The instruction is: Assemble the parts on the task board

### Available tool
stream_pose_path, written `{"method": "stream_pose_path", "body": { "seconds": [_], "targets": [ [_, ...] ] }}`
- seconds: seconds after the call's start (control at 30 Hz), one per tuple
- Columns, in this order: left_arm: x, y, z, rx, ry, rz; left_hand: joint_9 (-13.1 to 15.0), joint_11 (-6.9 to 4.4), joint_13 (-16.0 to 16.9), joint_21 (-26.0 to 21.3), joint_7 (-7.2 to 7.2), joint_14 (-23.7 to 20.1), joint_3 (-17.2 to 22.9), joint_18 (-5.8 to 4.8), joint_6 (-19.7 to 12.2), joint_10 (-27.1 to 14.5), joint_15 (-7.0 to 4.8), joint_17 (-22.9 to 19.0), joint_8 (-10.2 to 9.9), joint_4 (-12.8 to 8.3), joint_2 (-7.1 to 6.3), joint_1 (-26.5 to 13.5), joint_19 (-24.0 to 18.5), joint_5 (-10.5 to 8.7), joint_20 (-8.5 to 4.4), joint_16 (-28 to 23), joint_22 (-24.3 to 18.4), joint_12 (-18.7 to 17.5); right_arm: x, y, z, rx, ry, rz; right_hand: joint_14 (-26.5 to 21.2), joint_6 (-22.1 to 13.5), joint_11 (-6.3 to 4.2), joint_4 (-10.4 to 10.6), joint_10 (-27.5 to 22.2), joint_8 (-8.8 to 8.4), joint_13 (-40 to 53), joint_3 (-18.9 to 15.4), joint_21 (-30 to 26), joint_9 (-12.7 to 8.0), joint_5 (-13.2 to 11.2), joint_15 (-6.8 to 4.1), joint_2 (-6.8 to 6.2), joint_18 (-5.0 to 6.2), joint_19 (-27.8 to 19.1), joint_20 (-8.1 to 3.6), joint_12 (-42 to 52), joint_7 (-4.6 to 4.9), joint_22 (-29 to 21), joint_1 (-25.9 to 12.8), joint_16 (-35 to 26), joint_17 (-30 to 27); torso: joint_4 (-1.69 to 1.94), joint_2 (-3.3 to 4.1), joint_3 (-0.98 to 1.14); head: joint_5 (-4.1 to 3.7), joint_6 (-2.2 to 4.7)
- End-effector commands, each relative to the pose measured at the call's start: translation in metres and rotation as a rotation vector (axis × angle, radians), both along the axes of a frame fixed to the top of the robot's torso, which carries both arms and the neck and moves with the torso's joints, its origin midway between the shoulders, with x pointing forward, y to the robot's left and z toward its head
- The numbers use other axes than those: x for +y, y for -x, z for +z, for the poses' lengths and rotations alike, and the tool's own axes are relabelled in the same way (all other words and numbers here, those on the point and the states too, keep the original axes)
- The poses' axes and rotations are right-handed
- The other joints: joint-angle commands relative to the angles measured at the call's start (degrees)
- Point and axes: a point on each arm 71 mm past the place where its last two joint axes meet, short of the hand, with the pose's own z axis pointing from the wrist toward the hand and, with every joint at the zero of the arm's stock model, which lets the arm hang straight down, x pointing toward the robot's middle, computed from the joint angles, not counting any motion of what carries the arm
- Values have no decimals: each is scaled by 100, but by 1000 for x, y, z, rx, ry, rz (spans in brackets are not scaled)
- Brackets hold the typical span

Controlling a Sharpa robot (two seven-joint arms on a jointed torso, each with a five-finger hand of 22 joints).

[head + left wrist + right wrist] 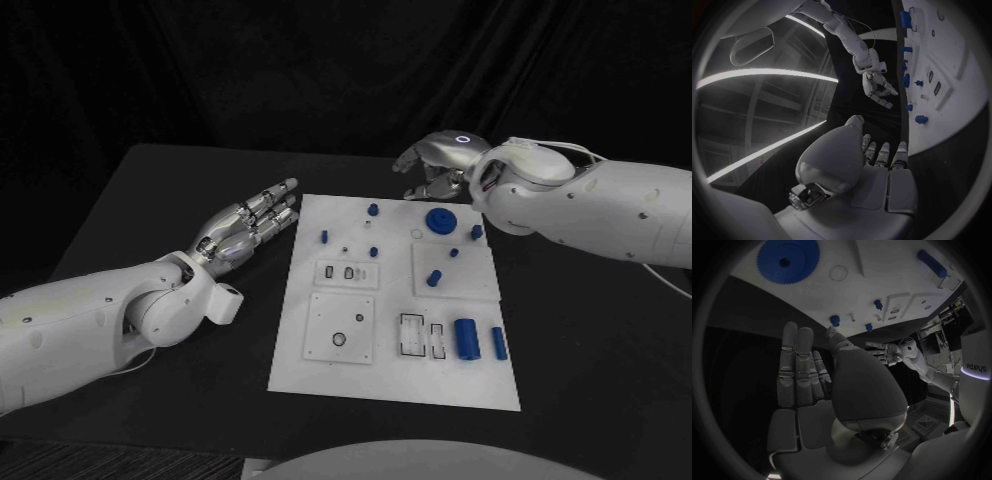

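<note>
Black table (173, 190), white board (392, 300) at centre, blue parts (466, 338) lying and standing on it. Left hand (248, 225) beside board's left edge, fingers straight, slightly apart, empty. Right hand (437, 165) above board's far edge, fingers apart, holding nothing.

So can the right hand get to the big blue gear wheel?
Probably yes. The right hand is open, holding nothing, just past the board's far edge, and the blue gear lies close by with nothing between them.
</note>
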Motion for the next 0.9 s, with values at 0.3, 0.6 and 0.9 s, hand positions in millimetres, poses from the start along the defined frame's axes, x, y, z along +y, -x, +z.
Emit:
{"method": "stream_pose_path", "body": {
  "seconds": [0.3, 0.6, 0.9],
  "targets": [
    [1, 0, 1, -5, 4, -1, 0, 52, -5, -34, -10, -2, 35, 93, -4, 3, 43, -5, 26, 8, 9, 0, -6, 30, 36, -21, -7, -20, -49, 20, 17, 19, 6, -138, -5, 461, -218, 67, 1683, 42, 442, -124, -167, -33, -21, -28, 96, 63, 68, 10, 978, -66, 57, 42, 13, -35, -19, -7, -2, -24, 12],
    [2, 0, 1, -1, 4, -3, 1, 58, -5, -34, -5, -2, 41, 94, 0, 3, 55, -5, 29, 8, 7, -5, -6, 30, 39, -21, -7, -20, -72, 27, -5, 116, 58, -223, 1344, 845, -371, 353, 4057, -1, 8523, -437, 356, 72, 86, -138, 47, 20, 499, -132, 8375, -126, 871, -519, 4580, 4963, -46, -15, -9, -33, 32],
    [2, 0, 1, 0, 4, -4, 1, 63, -5, -34, -1, -2, 47, 95, 1, 3, 66, -5, 30, 8, 6, -8, -6, 29, 40, -21, -7, -20, -78, 28, -22, 157, 78, -238, 1409, 799, -365, 509, 4057, -45, 8523, -416, 1183, 79, 62, -146, -5, -79, 731, -142, 8375, -117, 1699, -701, 4713, 5128, -23, -12, -2, -36, 21]
  ]
}}
